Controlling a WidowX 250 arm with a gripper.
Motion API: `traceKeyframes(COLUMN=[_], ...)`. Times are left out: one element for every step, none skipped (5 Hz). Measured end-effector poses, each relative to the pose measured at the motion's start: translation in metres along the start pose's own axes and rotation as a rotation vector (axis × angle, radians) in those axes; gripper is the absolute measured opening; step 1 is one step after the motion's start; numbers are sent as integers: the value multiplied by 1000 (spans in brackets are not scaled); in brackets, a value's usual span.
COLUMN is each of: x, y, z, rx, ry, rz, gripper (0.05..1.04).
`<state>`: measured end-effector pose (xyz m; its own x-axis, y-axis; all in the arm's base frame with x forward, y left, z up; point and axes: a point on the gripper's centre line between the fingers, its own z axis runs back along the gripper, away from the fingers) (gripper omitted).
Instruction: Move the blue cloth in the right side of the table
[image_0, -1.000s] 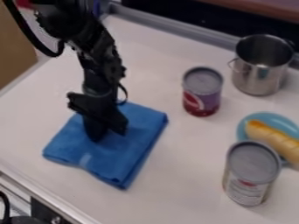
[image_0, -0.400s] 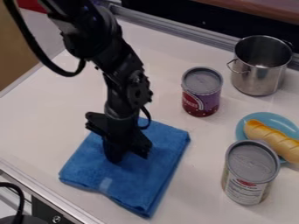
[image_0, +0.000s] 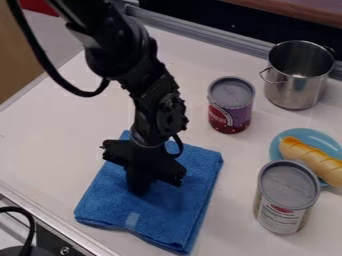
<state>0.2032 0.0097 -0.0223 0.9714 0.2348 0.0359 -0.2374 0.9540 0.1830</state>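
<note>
We seem to be at the shifting step, with the gripper (image_0: 157, 183) down on the folded cloth (image_0: 170, 215), left of the near can (image_0: 286, 200) on the table (image_0: 53, 135) (open or closed, we cannot tell); next we should ease rightward, clear of that can.

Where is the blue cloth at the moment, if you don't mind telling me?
In the camera view, the blue cloth lies at the lower centre-left, beneath the gripper, left of the upright can.

Steel pot (image_0: 287, 90) near purple-labelled can (image_0: 230, 107), bread roll (image_0: 314, 159) on blue plate (image_0: 306, 135), grey-lidded can (image_0: 286, 195) just beside
</note>
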Motion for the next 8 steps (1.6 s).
traceKeyframes(x=[1,2,2,0,-5,-14,-25,-38], y=[0,-1,-1,0,-2,-9,-15,-19], z=[0,0,0,-1,-1,2,4,6], rx=[46,62,50,67,87,112,113,83], ry=[15,77,96,174,196,185,209,250], rz=[206,423,614,838,1046,1203,1289,1318], gripper=[52,52,52,52,52,52,52,52])
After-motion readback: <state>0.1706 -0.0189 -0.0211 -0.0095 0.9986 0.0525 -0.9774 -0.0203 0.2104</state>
